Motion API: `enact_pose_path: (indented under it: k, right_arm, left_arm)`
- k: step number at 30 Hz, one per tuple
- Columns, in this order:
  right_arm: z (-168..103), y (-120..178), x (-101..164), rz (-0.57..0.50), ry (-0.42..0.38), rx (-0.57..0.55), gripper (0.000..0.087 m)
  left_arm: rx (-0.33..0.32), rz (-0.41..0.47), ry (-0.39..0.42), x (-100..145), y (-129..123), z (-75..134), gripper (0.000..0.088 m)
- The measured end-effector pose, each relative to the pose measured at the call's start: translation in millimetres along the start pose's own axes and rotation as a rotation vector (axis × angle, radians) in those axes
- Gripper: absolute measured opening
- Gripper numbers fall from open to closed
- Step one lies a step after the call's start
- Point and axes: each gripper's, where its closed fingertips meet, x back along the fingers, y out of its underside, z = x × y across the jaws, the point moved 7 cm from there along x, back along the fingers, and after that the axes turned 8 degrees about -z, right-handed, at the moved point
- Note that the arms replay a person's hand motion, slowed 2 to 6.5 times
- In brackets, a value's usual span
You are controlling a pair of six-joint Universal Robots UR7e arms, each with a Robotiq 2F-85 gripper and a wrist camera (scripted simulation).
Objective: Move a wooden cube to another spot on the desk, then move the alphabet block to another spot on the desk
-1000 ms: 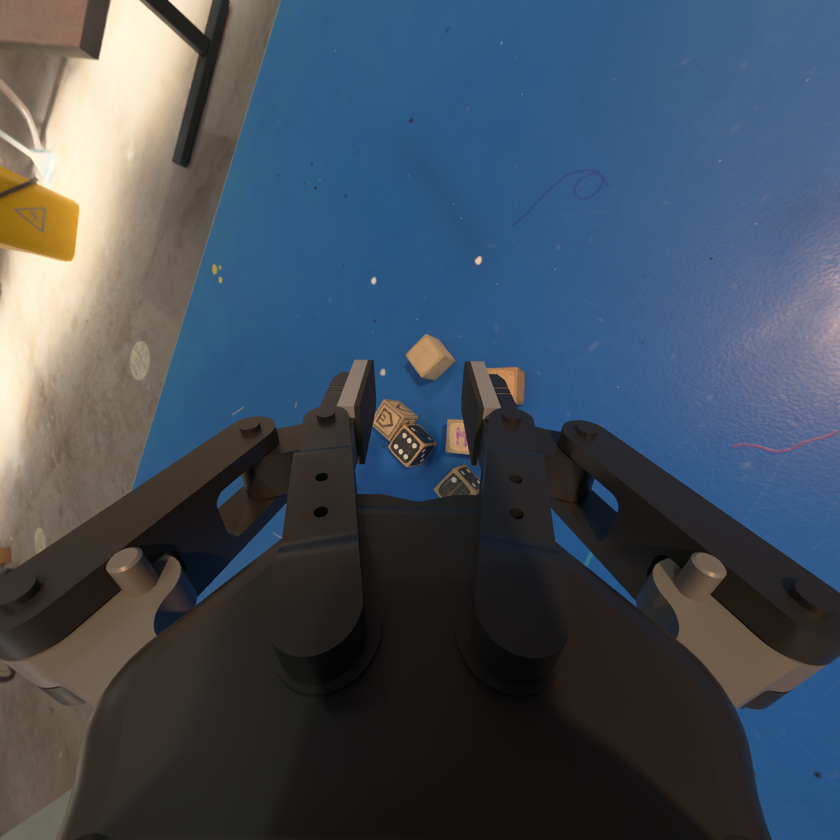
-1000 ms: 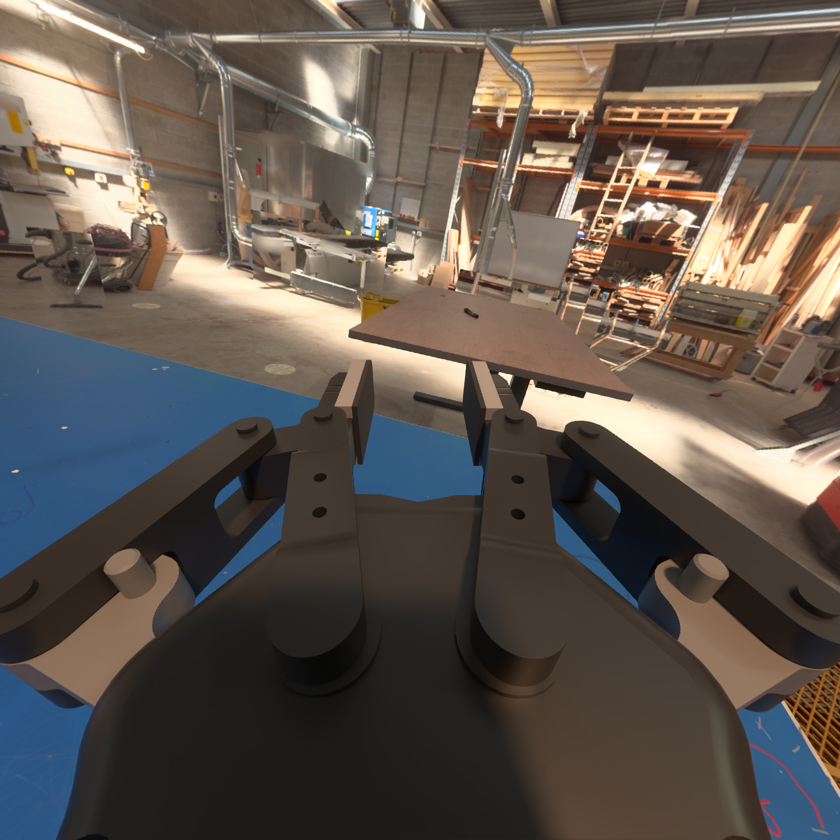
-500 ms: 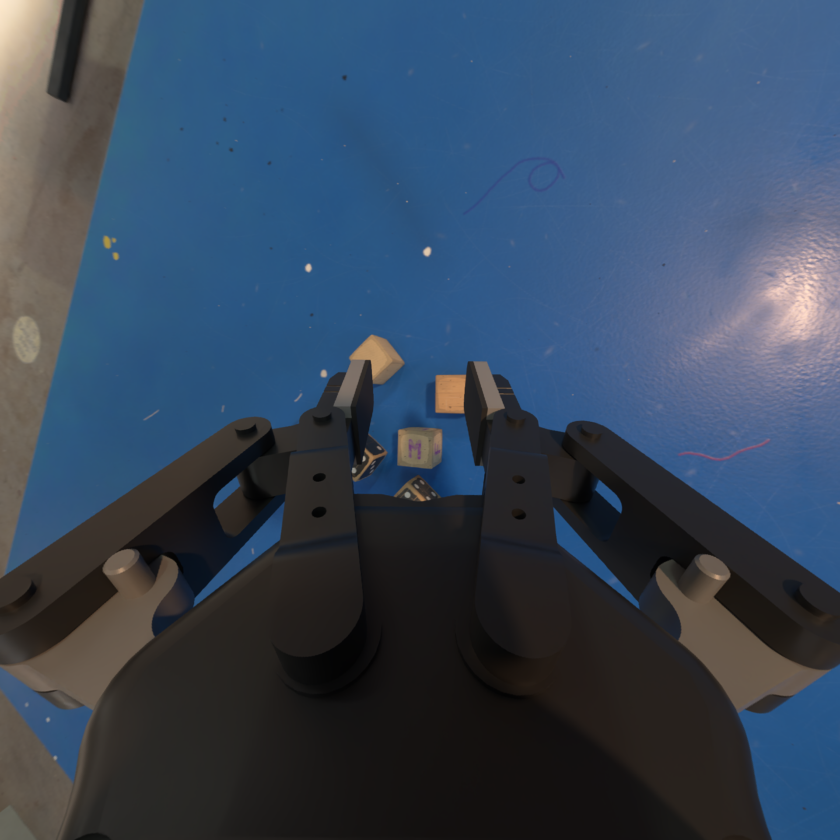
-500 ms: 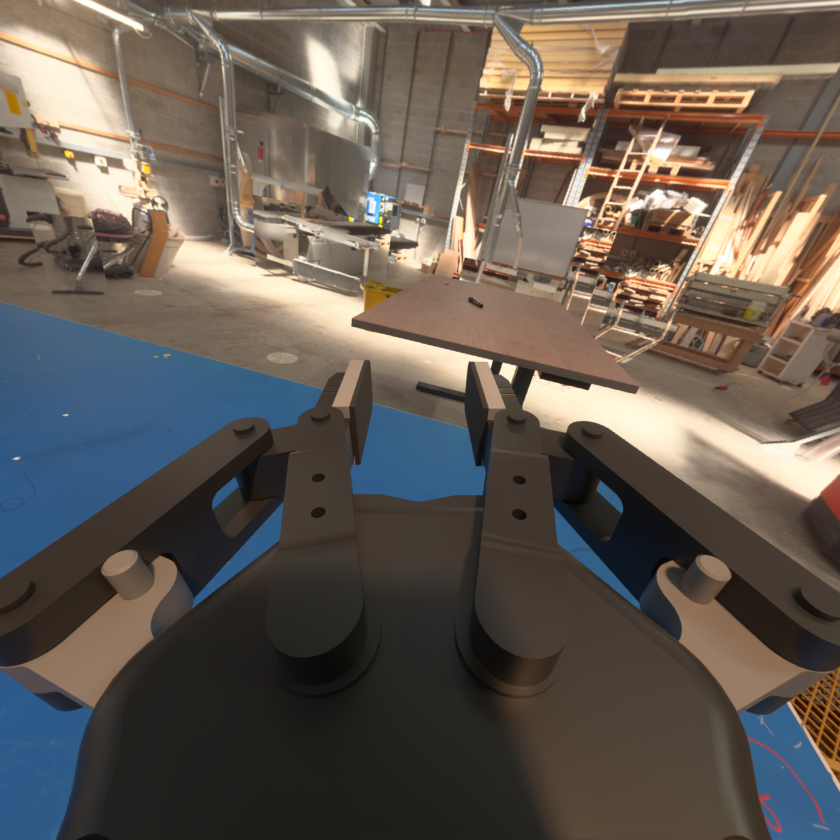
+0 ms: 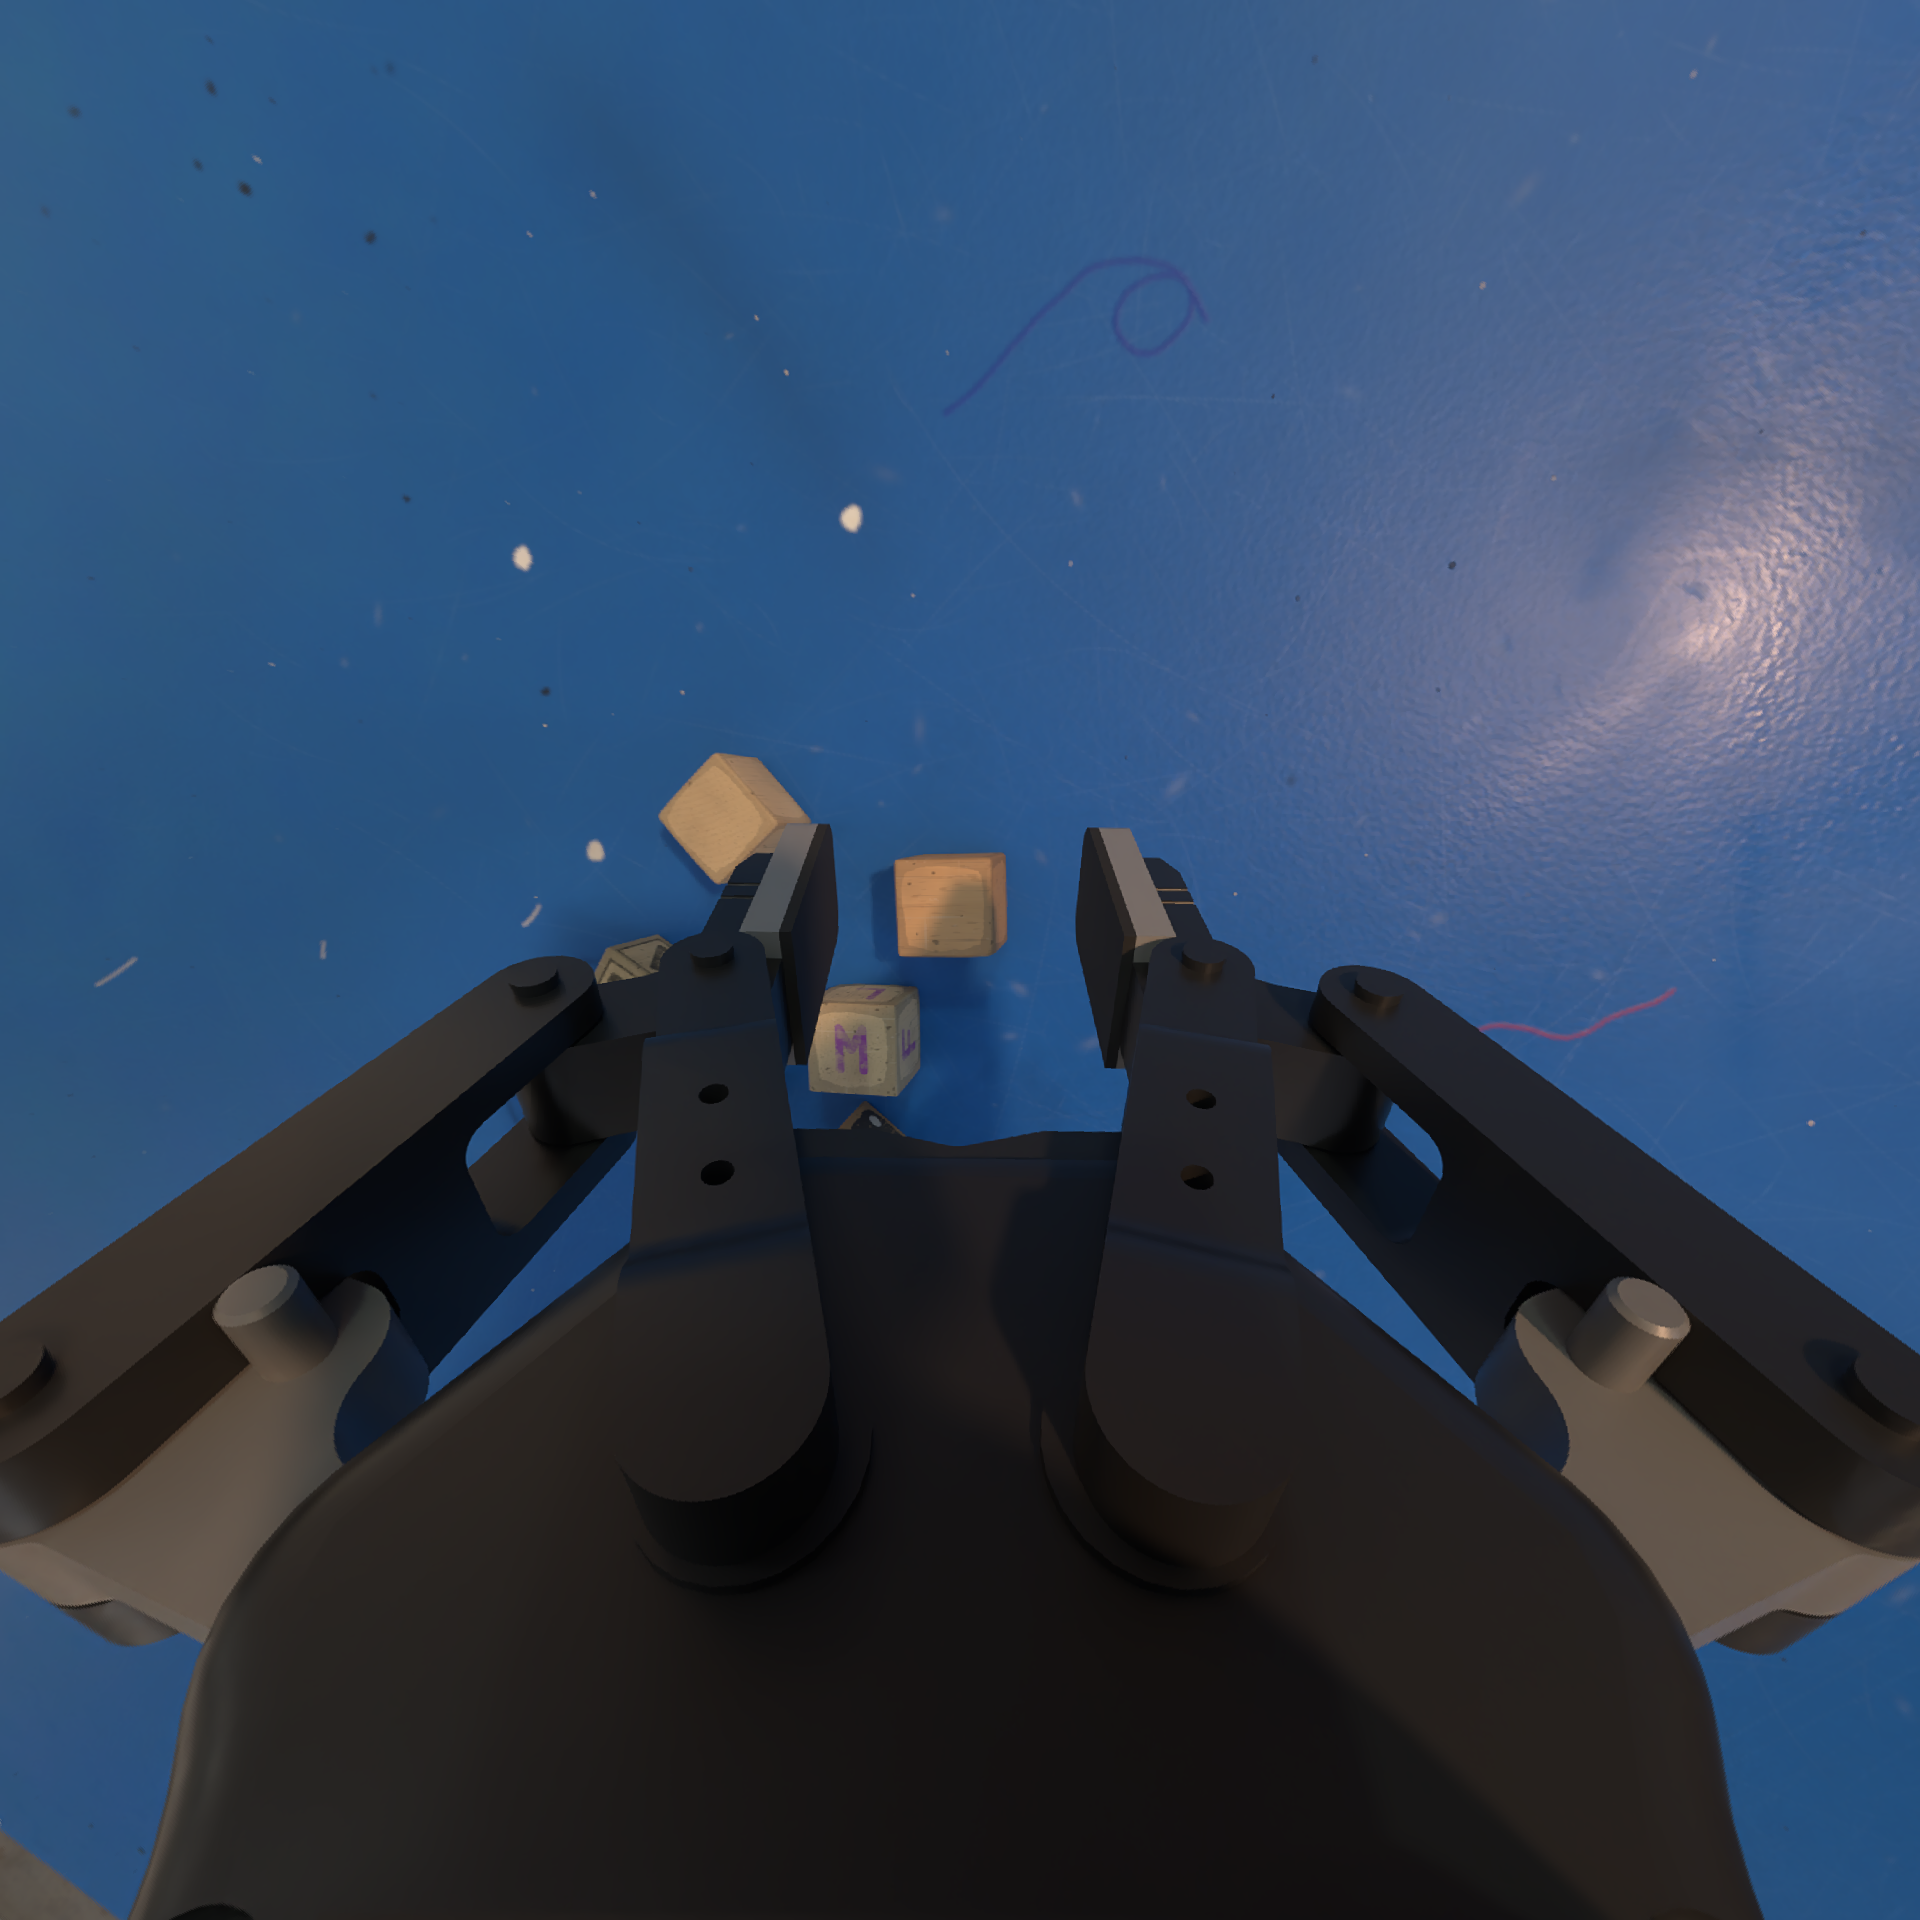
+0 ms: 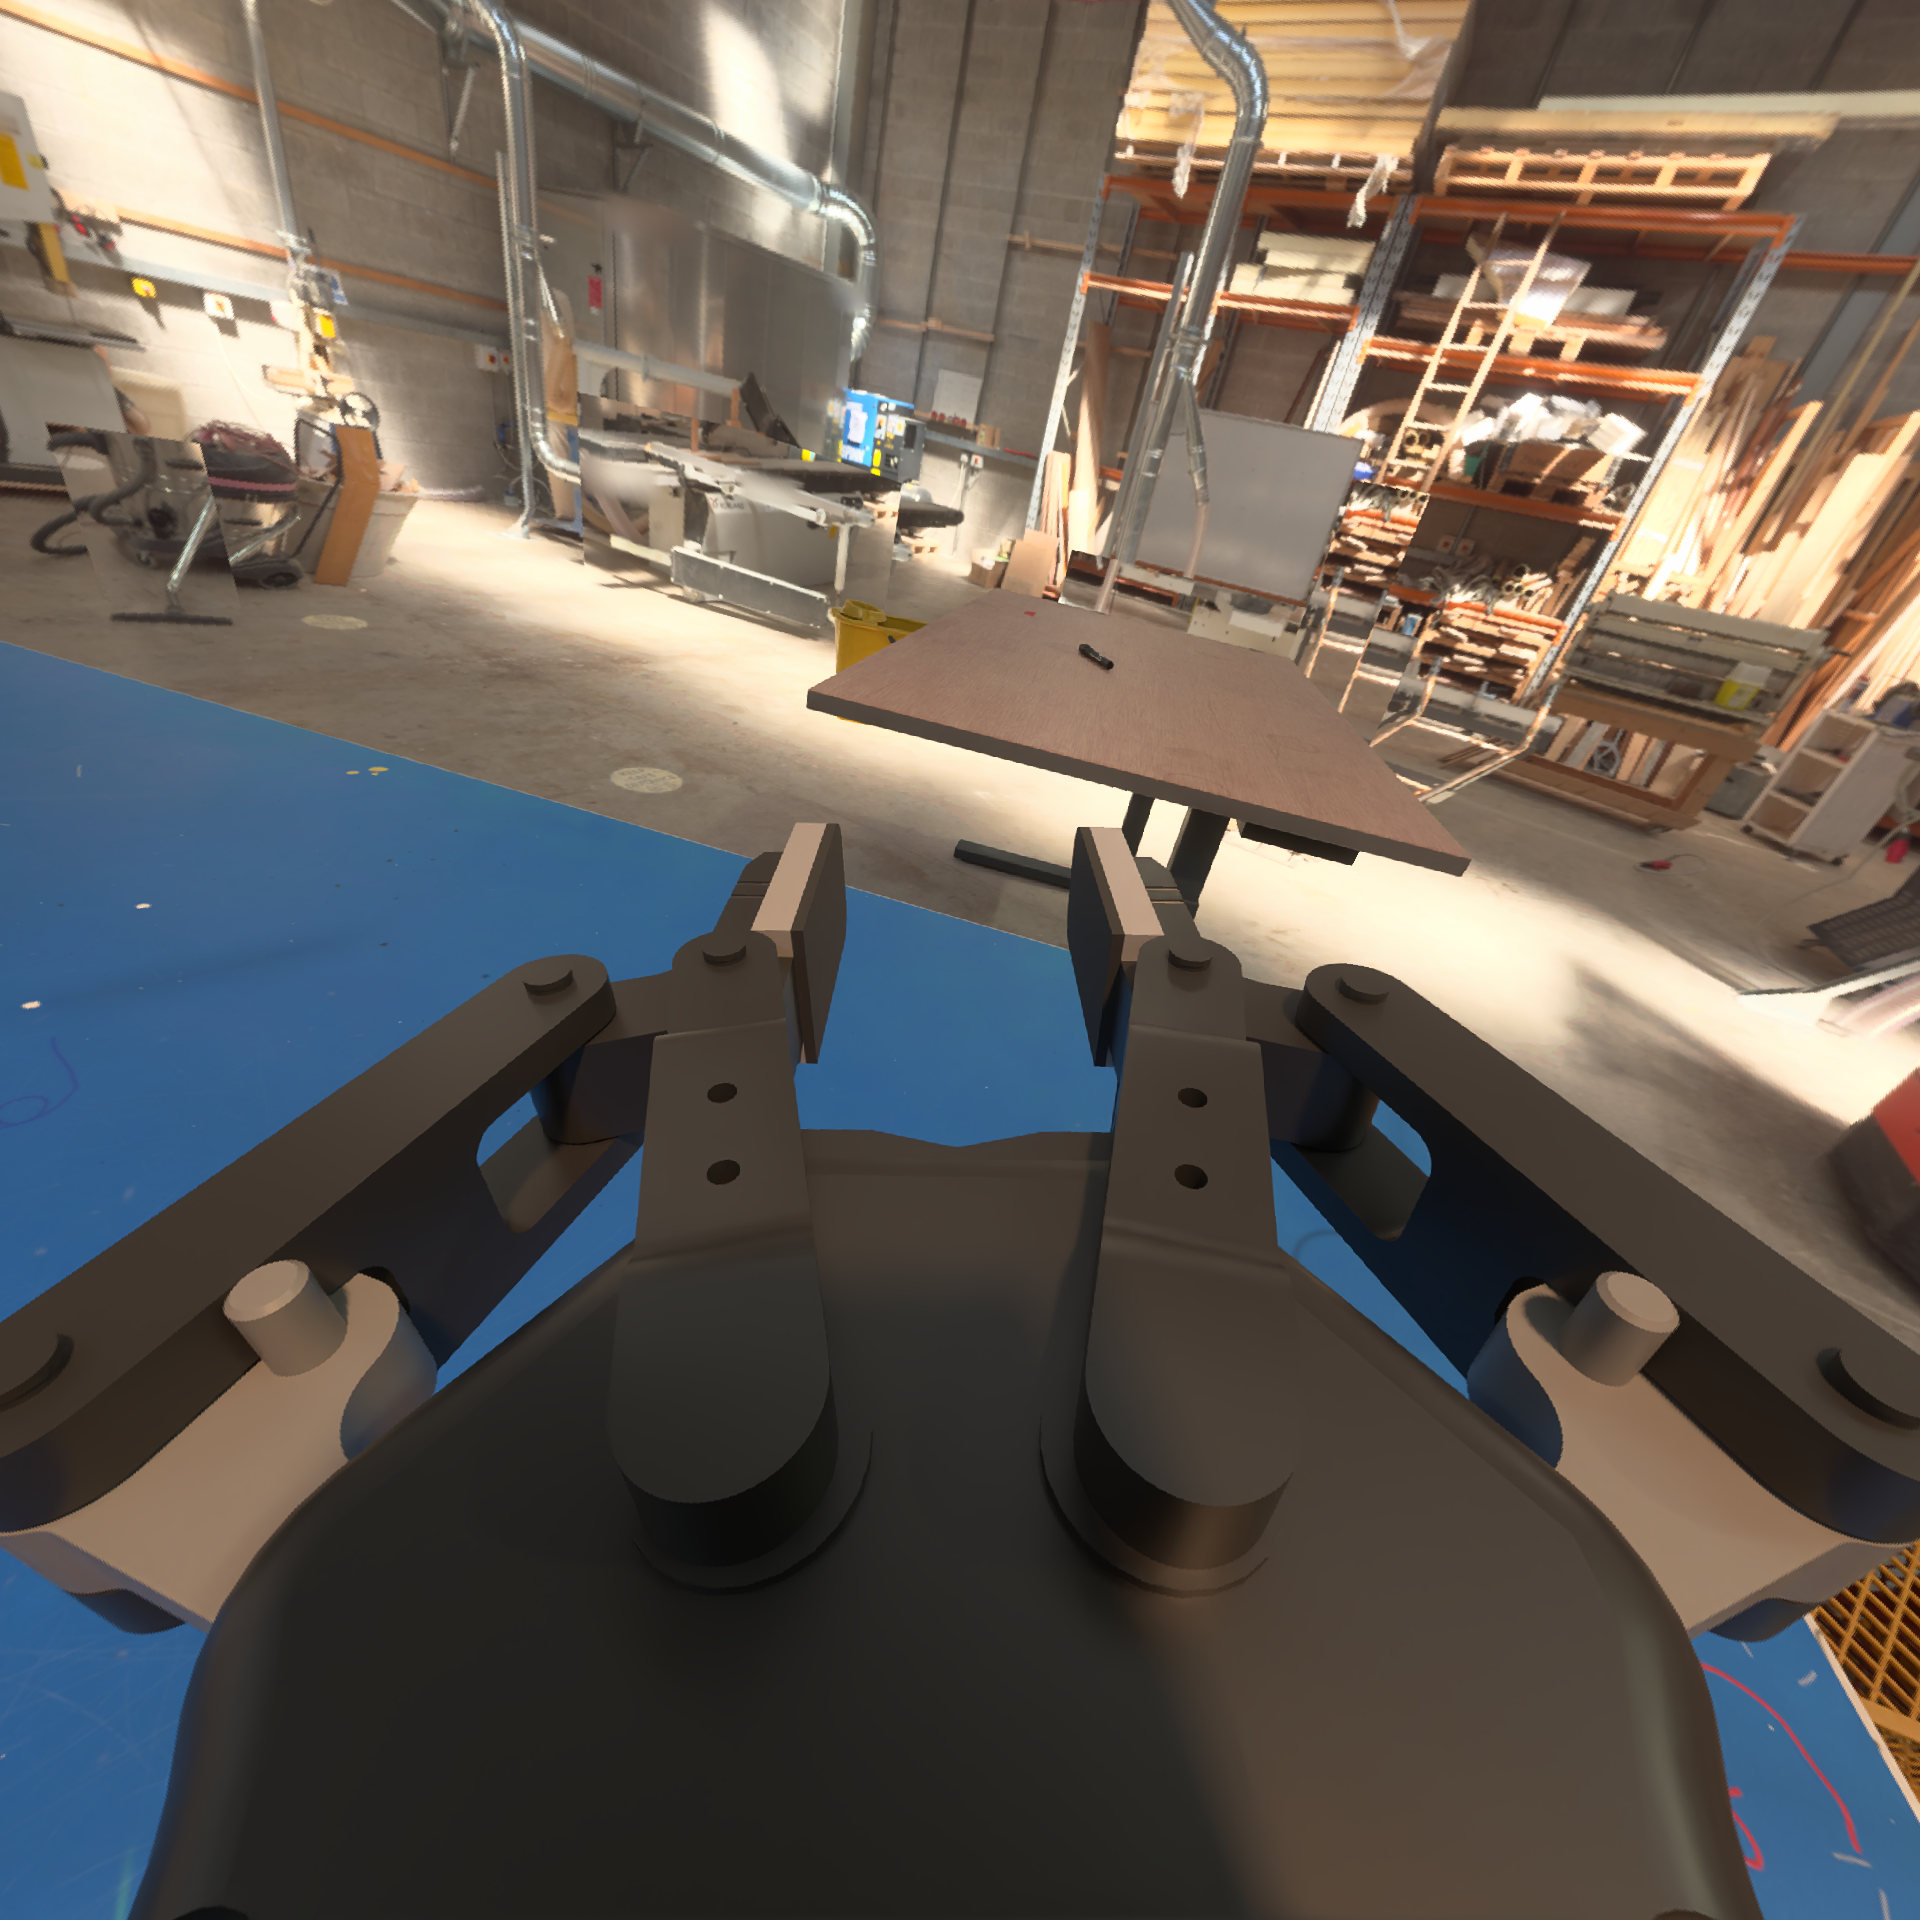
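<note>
In the left wrist view my left gripper (image 5: pixel 956 940) is open and empty above the blue desk (image 5: pixel 1351 623). A plain wooden cube (image 5: pixel 950 904) lies on the desk between the fingertips, well below them. A paler wooden cube (image 5: pixel 727 812) lies tilted beyond the left fingertip (image 5: pixel 795 894). The alphabet block (image 5: pixel 864 1039) with purple letters sits nearer, beside the left finger. In the right wrist view my right gripper (image 6: pixel 956 935) is open and empty, pointing out over the desk's far edge (image 6: pixel 520 769).
A patterned block (image 5: pixel 632 958) peeks out behind the left finger link. A corner of a black die (image 5: pixel 868 1120) shows at the gripper body's edge. Beyond the desk stand a brown table (image 6: pixel 1132 727), a yellow bucket (image 6: pixel 868 636) and workshop racks.
The left gripper has moved right and closer to the desk, so the plain wooden cube now lies between its fingertips. The right gripper has tilted slightly; both stay open.
</note>
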Motion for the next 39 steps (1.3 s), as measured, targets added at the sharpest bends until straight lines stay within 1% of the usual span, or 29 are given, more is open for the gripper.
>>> enact_pose_path:
  k: [11,20,39]
  right_arm:
    - [-1,1,-2,-0.015,-0.002,0.016,0.0398]
    - [-3,2,-3,-0.020,-0.014,0.018,0.0403]
    - [-5,3,-5,-0.029,-0.023,0.024,0.0406]
  left_arm:
    - [0.000,-0.068,0.055,-16,0,2,0.0461]
    - [0.019,-0.102,0.087,-26,1,1,0.0468]
    - [0.061,-0.166,0.096,-41,7,-6,0.0469]
